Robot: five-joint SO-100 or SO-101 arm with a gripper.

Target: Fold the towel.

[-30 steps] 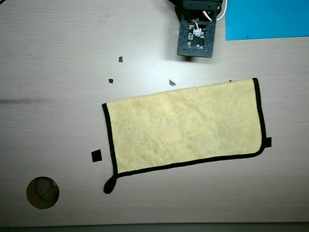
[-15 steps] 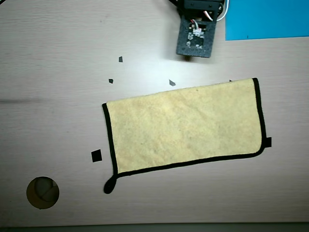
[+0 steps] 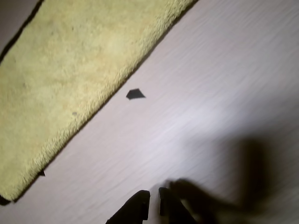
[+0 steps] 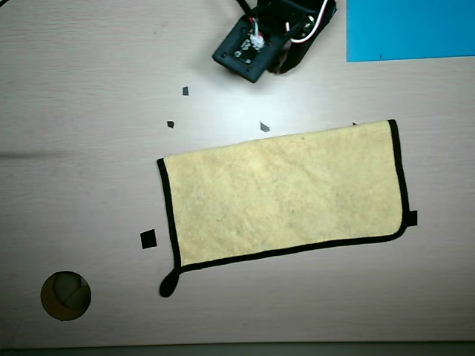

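The towel [image 4: 286, 196] is a pale yellow fuzzy rectangle lying flat mid-table in the overhead view. Black trim runs along its left, bottom and right edges, its top edge has none, and a black loop [image 4: 169, 285] sticks out at the lower left corner. In the wrist view the towel [image 3: 65, 79] fills the upper left. My gripper [image 3: 154, 205] shows at the bottom edge there, with its two dark fingertips almost touching, empty, over bare table and apart from the towel. In the overhead view the arm [image 4: 252, 41] is at the top, beyond the towel's far edge.
A flat bright blue sheet [image 4: 408, 30] lies at the top right. Small black tape marks dot the table, one [image 4: 263, 127] near the towel's top edge, also in the wrist view [image 3: 135, 94], and a square one [image 4: 148, 239] left of the towel. A round hole [image 4: 65, 295] sits at the lower left.
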